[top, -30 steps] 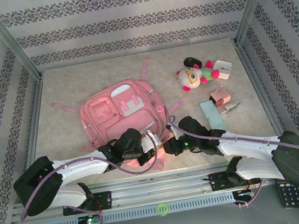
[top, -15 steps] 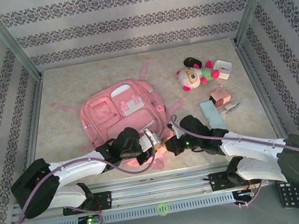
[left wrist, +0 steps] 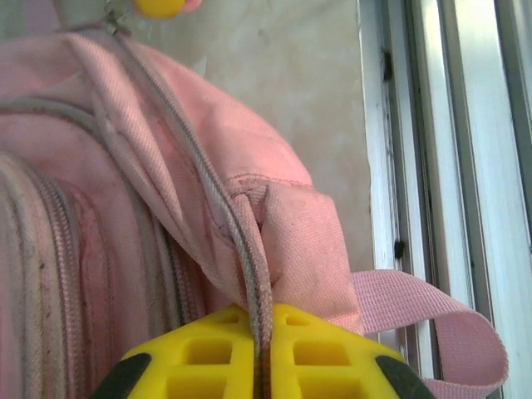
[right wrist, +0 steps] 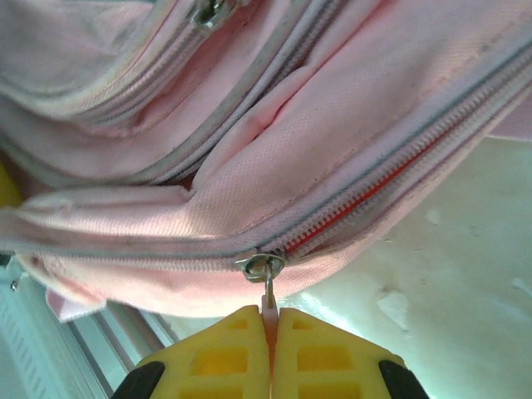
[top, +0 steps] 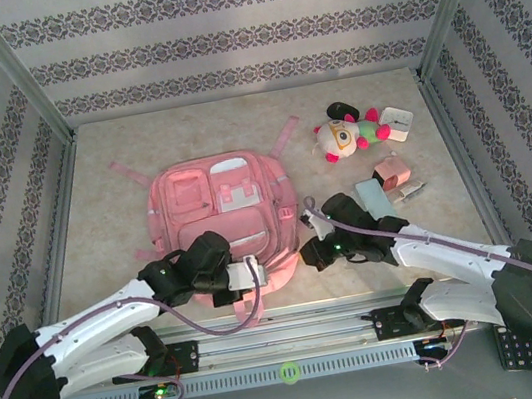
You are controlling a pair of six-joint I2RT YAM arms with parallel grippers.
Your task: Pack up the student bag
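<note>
- Right wrist view: the yellow right fingers point(right wrist: 220, 353) are pressed together and pinch the small metal zipper pull point(right wrist: 268, 301). It hangs from a slider on the student bag point(right wrist: 349, 125). From the slider the zipper runs up to the right, with red showing between its teeth.
- Left wrist view: the yellow left fingers point(left wrist: 208, 362) are closed on a grey-piped seam at a corner of the pink bag, with fabric bunched between them. A pink strap point(left wrist: 432, 312) loops out to the right of them, in front of the metal rail point(left wrist: 432, 125).
- Top external view: the bag lies flat, front pockets up, in the middle of the table point(top: 103, 256). Both arms reach its near edge, the left at the middle and the right at the near right corner.
- Well apart to the right lie a plush toy point(top: 345, 133), a white box point(top: 398, 123) and a pink box point(top: 392, 174).
- A calculator point(top: 524, 346) sits at the bottom right, off the table.
</note>
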